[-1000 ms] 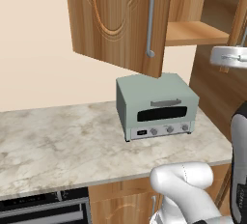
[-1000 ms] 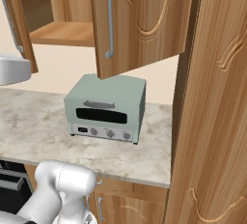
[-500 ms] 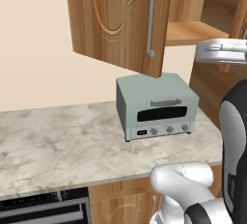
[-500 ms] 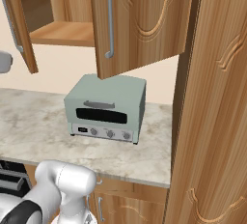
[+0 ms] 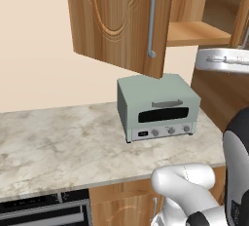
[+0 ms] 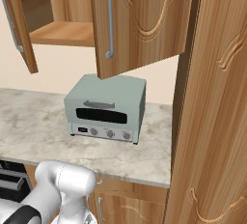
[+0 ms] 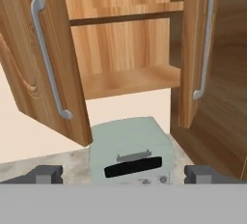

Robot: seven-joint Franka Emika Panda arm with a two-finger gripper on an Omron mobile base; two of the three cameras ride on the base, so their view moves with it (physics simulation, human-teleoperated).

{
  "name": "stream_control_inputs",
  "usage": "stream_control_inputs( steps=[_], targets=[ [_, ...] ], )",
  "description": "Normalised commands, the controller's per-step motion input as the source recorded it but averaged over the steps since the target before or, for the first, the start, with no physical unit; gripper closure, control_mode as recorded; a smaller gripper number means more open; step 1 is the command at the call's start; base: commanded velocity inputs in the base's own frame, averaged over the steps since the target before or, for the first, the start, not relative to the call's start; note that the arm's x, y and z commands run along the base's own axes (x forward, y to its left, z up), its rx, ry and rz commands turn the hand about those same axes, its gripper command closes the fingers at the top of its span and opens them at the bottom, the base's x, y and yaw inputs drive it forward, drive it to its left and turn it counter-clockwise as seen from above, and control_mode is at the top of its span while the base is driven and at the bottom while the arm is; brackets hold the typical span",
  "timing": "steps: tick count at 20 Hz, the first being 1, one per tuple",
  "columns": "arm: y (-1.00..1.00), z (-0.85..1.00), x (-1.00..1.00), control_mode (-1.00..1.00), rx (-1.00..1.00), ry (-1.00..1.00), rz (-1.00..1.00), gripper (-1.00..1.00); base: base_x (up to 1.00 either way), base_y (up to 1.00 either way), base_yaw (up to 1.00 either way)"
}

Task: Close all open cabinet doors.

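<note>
hand view: both cabinet doors (image 7: 46,68) ajar (wide)

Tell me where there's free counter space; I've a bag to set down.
The marble counter is bare from the wall to its front edge, left of the toaster oven. A narrower strip lies before the oven. Above it, two open cabinet doors crowd the air.

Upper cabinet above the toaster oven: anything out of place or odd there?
Yes. Both cabinet doors stand swung open: the left door and the right door, baring the shelf. The toaster oven sits squarely on the counter; nothing looks spilled or damaged. The gripper faces the opening, touching neither door.
</note>
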Motion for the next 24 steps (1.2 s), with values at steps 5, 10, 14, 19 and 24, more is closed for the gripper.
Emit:
stream_control_inputs(
  steps=[5, 10, 14, 19, 24],
  targets=[
    [0.02, -0.21, 0.16, -1.0, 0.0, -0.27, 0.0, -1.0, 0.0, 0.0, 0.0],
    [0.12, 0.0, 0.47, -1.0, -0.01, -0.14, -0.07, -1.0, 0.0, 0.0, 0.0],
    [0.35, 0.08, -0.07, -1.0, 0.0, -0.14, -0.09, -1.0, 0.0, 0.0, 0.0],
    [0.52, 0.01, -0.03, -1.0, 0.0, -0.08, -0.09, -1.0, 0.0, 0.0, 0.0],
    [0.37, 0.12, 0.0, -1.0, 0.0, 0.0, 0.0, -1.0, 0.0, 0.0, 0.0]
  ],
)
